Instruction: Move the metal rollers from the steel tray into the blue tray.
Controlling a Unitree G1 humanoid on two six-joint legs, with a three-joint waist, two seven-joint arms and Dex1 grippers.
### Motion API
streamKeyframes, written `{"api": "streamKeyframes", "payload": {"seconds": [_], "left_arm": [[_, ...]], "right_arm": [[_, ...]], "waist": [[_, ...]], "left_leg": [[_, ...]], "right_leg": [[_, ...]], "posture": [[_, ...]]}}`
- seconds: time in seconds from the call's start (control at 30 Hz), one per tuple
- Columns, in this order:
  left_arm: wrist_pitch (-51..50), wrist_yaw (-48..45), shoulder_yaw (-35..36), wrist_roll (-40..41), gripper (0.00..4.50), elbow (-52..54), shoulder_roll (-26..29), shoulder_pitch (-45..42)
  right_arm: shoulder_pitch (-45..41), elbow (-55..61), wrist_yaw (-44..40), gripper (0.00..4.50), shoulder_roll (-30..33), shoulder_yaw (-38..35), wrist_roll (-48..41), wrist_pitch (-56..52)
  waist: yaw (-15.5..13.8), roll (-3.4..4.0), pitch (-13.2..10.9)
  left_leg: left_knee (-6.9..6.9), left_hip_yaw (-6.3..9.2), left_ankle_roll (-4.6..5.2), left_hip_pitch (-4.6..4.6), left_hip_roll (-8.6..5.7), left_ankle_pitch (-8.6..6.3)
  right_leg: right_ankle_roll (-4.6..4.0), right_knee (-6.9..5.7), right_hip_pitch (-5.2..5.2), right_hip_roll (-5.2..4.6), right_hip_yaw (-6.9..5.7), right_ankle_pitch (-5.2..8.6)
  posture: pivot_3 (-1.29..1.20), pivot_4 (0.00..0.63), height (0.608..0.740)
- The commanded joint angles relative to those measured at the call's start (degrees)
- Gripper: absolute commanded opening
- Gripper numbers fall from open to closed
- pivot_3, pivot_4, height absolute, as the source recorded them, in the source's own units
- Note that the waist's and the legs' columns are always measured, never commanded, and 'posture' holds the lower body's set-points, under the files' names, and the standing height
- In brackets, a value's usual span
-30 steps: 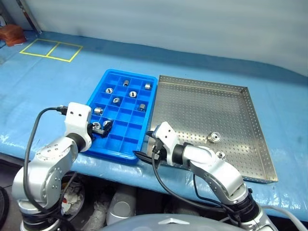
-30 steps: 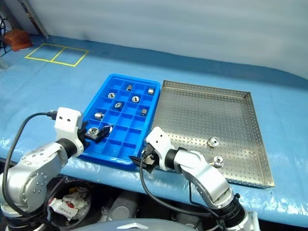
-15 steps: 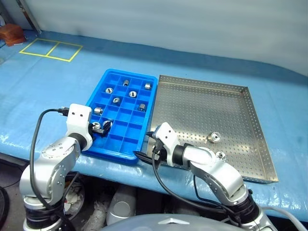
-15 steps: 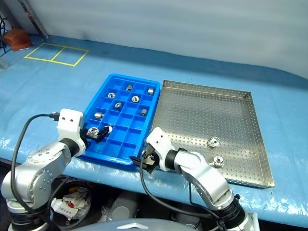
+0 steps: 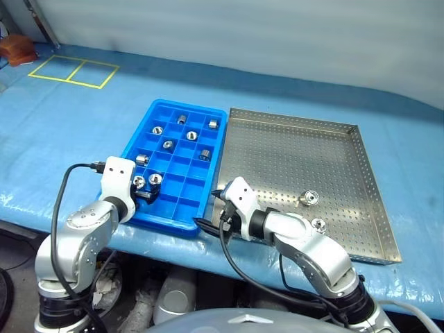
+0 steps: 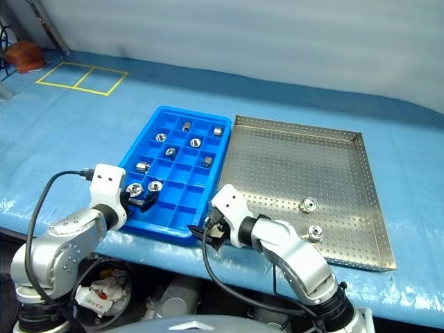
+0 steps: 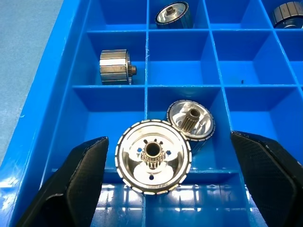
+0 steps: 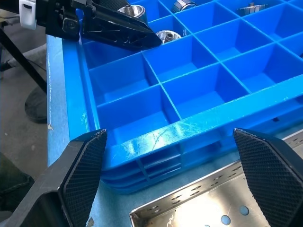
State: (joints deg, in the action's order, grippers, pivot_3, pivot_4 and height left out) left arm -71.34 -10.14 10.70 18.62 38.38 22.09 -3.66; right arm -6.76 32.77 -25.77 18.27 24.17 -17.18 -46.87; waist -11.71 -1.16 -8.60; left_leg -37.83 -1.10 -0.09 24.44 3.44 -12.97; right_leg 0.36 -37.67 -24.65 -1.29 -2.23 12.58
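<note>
Left gripper (image 7: 166, 177) jaws spread wide around two metal rollers (image 7: 153, 156), gripping neither; right gripper (image 8: 173, 177) jaws spread, empty.

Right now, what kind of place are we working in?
Probably a factory or lab parts-sorting bench: a table under blue sheeting, a compartmented blue tray holding metal rollers, a perforated steel tray beside it, and yellow tape on the table.

Blue table cover (image 5: 83, 125), yellow tape squares (image 5: 73, 71), brown object (image 5: 15, 48)
</note>
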Motion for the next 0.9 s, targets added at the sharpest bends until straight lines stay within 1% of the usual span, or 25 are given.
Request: {"api": "streamKeyframes", "payload": {"seconds": [0.03, 0.17, 0.2, 0.37, 0.6, 0.73, 0.9], "left_arm": [[1.33, -0.40, 0.50, 0.20, 3.31, 0.19, -0.06, -0.99], [1.31, -0.62, 0.86, 0.52, 1.92, 0.43, 0.14, -1.13], [1.21, -0.70, 1.05, 0.61, 1.69, 0.68, 0.22, -1.15], [1.47, -1.21, 2.90, 1.90, 1.69, 2.54, -0.37, -1.65], [0.55, -2.29, 7.24, 4.57, 1.69, 8.29, -0.42, -1.88], [-0.52, -2.43, 8.11, 4.10, 1.69, 10.00, 1.48, 1.19], [-0.51, -1.48, 8.57, 3.70, 1.69, 10.10, 1.19, 3.92]], "right_arm": [[0.09, 2.63, 0.39, 4.50, -0.23, -1.03, -0.66, 0.11], [0.04, 2.56, 0.49, 4.50, -0.20, -1.15, -0.69, 0.10], [-0.01, 2.51, 0.55, 4.50, -0.19, -1.16, -0.68, 0.11], [-0.26, 2.09, 0.88, 4.50, -0.57, -1.53, -0.78, 0.30], [-1.75, 0.62, -0.64, 4.50, -0.44, -0.62, -0.76, 0.54], [-2.62, -0.07, -1.90, 4.50, -0.44, -0.05, -0.82, 0.84], [-3.30, -0.36, -3.38, 4.50, -0.39, 0.87, -0.89, 1.35]], "waist": [[0.04, 0.00, 0.00], [0.07, 0.00, 0.00], [0.07, 0.00, -0.01], [0.09, 0.00, -0.01], [-0.23, -0.02, -0.04], [-0.44, -0.02, -0.04], [-1.01, -0.02, -0.06]], "left_leg": [[0.00, 0.00, 0.00, 0.00, 0.00, 0.00], [0.01, 0.01, 0.00, 0.01, 0.00, 0.00], [0.01, 0.01, 0.00, 0.01, 0.00, 0.00], [0.01, 0.01, 0.00, 0.03, 0.00, 0.00], [0.01, 0.03, -0.01, 0.06, 0.01, 0.00], [0.05, 0.04, -0.01, 0.06, 0.01, -0.01], [0.05, 0.06, -0.02, 0.04, 0.02, -0.01]], "right_leg": [[0.00, 0.00, 0.00, 0.00, 0.00, 0.00], [0.00, 0.00, -0.01, 0.00, -0.02, 0.00], [0.00, 0.00, -0.01, 0.00, -0.02, 0.00], [0.00, 0.02, -0.01, 0.00, -0.02, 0.00], [0.00, 0.03, -0.02, 0.00, -0.05, 0.00], [0.00, 0.04, -0.02, 0.01, -0.06, 0.00], [-0.01, 0.04, -0.02, 0.02, -0.09, 0.02]], "posture": [[0.36, 0.150, 0.740], [0.36, 0.150, 0.740], [0.36, 0.150, 0.740], [0.38, 0.150, 0.740], [0.43, 0.150, 0.740], [0.46, 0.150, 0.740], [0.48, 0.150, 0.740]]}}
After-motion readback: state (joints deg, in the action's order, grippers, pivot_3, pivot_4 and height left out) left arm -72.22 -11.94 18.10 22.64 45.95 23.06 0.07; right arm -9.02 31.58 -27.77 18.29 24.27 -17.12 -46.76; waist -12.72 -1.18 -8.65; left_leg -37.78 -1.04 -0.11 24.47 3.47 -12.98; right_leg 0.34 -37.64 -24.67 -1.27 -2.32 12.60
